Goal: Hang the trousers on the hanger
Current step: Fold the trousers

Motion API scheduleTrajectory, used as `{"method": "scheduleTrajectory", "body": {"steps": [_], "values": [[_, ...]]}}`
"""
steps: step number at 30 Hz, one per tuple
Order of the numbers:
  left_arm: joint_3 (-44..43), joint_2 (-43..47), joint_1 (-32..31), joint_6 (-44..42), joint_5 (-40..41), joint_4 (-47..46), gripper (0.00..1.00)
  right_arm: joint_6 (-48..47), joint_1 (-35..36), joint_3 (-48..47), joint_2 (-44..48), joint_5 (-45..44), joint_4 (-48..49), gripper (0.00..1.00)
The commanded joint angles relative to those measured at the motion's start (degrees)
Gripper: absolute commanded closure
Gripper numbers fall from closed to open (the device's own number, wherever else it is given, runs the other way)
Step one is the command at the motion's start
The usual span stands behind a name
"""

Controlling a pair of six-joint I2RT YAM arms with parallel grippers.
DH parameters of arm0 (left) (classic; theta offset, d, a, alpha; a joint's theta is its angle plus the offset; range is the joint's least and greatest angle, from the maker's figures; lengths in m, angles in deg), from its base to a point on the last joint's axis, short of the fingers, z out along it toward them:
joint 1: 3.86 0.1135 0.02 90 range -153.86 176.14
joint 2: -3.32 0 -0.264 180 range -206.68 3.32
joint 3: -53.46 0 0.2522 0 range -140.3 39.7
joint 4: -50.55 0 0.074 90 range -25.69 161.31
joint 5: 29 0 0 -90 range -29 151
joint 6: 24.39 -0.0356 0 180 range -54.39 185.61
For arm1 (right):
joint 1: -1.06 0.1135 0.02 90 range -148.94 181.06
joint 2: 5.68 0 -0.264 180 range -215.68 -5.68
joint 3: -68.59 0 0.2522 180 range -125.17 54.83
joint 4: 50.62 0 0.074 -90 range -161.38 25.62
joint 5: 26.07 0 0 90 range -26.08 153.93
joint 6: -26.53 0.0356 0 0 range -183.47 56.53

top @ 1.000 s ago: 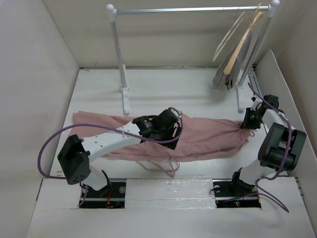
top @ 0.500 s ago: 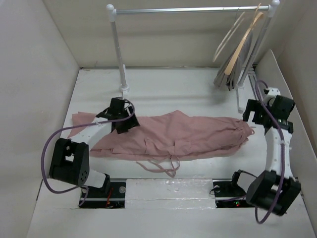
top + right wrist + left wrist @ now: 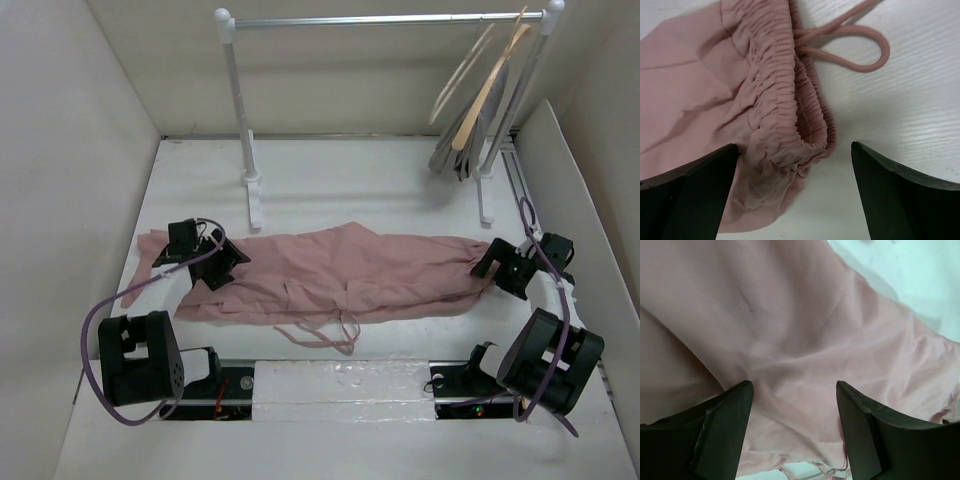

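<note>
Trousers (image 3: 350,280) lie flat on the table (image 3: 400,190), long axis left-right, with the gathered waist at the right end between the wide-apart jaws of the right gripper (image 3: 794,146), nothing clamped. Left gripper (image 3: 792,390), jaws also apart, hangs over the leg end. Hanger (image 3: 457,75) is on the far-right rail (image 3: 380,19), well apart and nearer the right arm; its hook is hard to make out.

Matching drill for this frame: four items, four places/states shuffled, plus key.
Items:
1. trousers
2. hanger
3. left gripper
4. right gripper

Places/states:
A. hung at the right end of the rail
B. open, over the gathered waistband
C. spread out flat across the table
D. open, over the plain pink cloth at the garment's left end

Pairs: 1-C, 2-A, 3-D, 4-B
</note>
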Motion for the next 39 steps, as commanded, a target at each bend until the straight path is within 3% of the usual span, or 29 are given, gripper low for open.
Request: {"method": "scheduleTrajectory", "body": {"steps": [1,11,12,13,14,15,17,23,27,30,35,39], "values": [[0.6,3.2,0.0,0.0,-2.1,0.6,0.36,7.2,-0.3,3.6,-0.7,2.1,9.4,0.0],[-0.2,5.2,-1.7,-0.8,-2.0,0.6,0.37,18.2,-0.3,12.2,-4.2,2.6,19.1,0.03],[-0.9,5.5,-2.3,-1.1,-1.4,0.8,0.37,19.1,-0.8,12.0,-5.0,2.7,21.6,0.4],[-0.9,5.5,-2.3,-1.1,-1.4,0.8,0.37,19.4,-0.8,12.0,-5.0,2.7,21.6,0.4],[-1.0,5.7,-2.3,-1.3,-1.4,0.8,0.37,19.7,-0.8,11.9,-4.9,2.9,22.7,0.52],[-0.9,5.9,-2.3,-1.4,-1.4,1.0,0.37,19.9,-0.8,11.5,-3.7,2.7,23.4,0.74],[-0.7,6.1,-2.3,-2.0,-1.7,0.8,0.37,18.5,-1.3,8.4,-1.7,1.7,22.1,0.92],[0.4,7.3,-3.3,-1.3,-2.6,0.8,0.37,11.5,-1.8,-9.4,10.7,-7.4,8.6,0.96],[-3.0,7.4,-14.2,1.5,2.8,1.3,0.37,5.0,-1.8,-23.0,9.6,-10.3,-2.2,0.97],[-4.6,5.9,-18.7,4.9,3.4,1.5,0.36,2.2,-1.2,-28.6,10.2,-12.4,-5.8,0.97],[-6.0,2.9,-29.5,6.7,5.4,2.0,0.35,-2.6,2.8,-34.6,12.4,-13.2,-9.0,0.97],[-14.8,-1.1,-33.3,4.4,6.8,6.3,0.35,-4.3,8.9,-38.6,13.1,-9.3,-11.5,0.97]]}}
